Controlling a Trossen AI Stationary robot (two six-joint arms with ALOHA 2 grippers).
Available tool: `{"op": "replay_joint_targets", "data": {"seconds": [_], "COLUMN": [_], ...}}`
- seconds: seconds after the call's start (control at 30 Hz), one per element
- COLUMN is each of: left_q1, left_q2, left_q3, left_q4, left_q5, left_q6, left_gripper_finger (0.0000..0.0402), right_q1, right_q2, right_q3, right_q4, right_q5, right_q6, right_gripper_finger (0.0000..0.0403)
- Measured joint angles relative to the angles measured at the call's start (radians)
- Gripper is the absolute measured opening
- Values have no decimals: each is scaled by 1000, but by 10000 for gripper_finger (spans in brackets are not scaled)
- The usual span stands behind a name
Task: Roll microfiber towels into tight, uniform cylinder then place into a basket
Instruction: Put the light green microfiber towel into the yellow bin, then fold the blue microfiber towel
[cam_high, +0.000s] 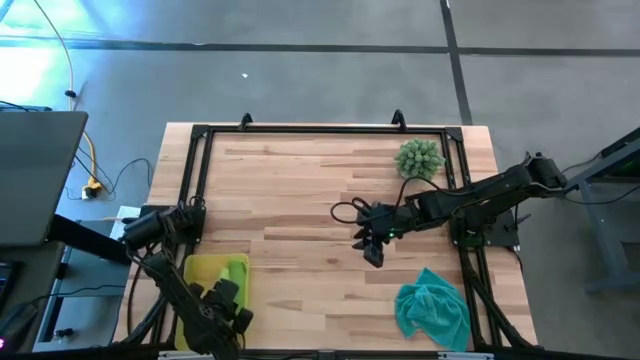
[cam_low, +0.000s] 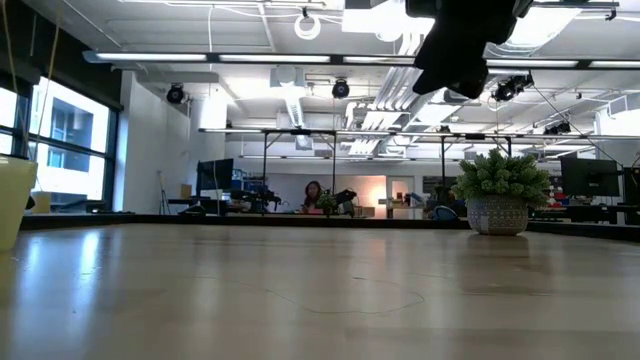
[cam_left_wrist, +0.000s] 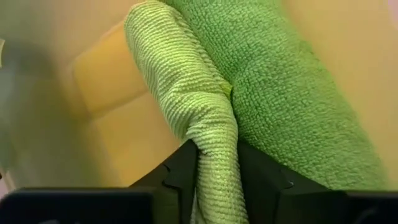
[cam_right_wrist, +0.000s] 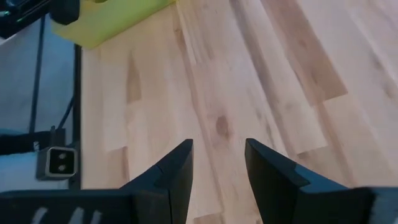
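A lime green towel lay in the basket, its fold between the left hand's narrowly parted fingers. Right of the basket, the right hand hung empty and apart over the surface

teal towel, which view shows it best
The high view: the teal towel lies crumpled in full sight on the wooden table, near the right front corner, away from the right gripper. The low view and both wrist views show nothing of it.
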Motion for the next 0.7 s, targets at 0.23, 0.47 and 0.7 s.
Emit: {"op": "replay_joint_targets", "data": {"seconds": [0.23,0.47,0.7], "left_q1": [56,107,105], "left_q2": [-6,-19,-20], "left_q3": [0,43,124], "left_q4": [-3,-51,-125], "left_q5": [154,139,95], "left_q6": [139,351,405], "left_gripper_finger": [139,143,138], "right_q1": [0,-2,-2], "right_q2": [0,-1,-1], "right_q3": [0,0,0], "right_q4": [4,4,4], "right_q5": [-72,-72,-72], "right_q6": [14,-78,-98], "right_gripper_finger": [139,139,139]}}
